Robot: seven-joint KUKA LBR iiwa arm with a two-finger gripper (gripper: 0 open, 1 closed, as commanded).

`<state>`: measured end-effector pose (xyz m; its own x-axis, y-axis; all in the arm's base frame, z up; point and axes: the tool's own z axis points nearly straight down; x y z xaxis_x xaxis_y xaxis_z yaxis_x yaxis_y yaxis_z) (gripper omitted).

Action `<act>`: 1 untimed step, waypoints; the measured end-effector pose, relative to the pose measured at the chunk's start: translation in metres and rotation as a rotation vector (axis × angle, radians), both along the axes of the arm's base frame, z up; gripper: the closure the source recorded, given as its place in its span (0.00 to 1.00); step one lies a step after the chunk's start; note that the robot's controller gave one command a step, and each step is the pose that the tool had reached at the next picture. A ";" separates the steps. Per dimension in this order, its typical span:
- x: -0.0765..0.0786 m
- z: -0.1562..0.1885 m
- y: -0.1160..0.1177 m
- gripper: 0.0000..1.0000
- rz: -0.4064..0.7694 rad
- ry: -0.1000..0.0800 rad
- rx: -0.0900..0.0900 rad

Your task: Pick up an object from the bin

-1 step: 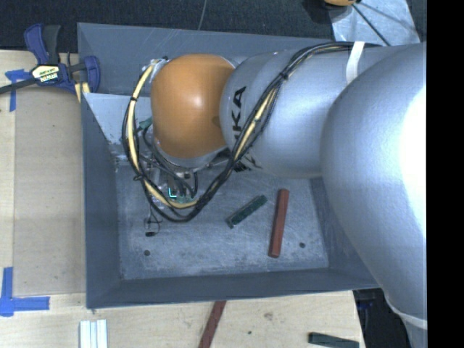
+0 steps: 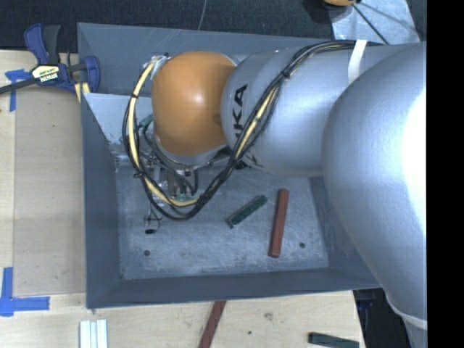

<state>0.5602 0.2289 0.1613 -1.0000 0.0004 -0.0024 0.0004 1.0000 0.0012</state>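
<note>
Though close, stick [image 2: 278,223] and strip [image 2: 246,211] apart.

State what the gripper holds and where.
Cannot be told: the gripper sits mostly hidden under the orange cover. The brown rod and the dark green strip lie loose on the bin floor.

The light is moderate and even, falling from above. The orange cover [image 2: 190,104] has a broad soft sheen on its crown toward 12 o'clock, with no hard glare. The silver arm [image 2: 341,114] is the brightest surface, palest toward 3 o'clock. Under the cover, the floor of the bin [image 2: 101,216] sinks into shadow near the centre. The brown stick [image 2: 277,223] at 5 o'clock lies in plain light with hardly any shadow. Beyond the bin at 12 o'clock the ground is almost black. The counter [image 2: 43,194] at 9 o'clock is evenly lit.
</note>
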 end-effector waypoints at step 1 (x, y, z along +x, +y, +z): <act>0.057 -0.070 -0.041 0.00 0.011 -0.009 0.002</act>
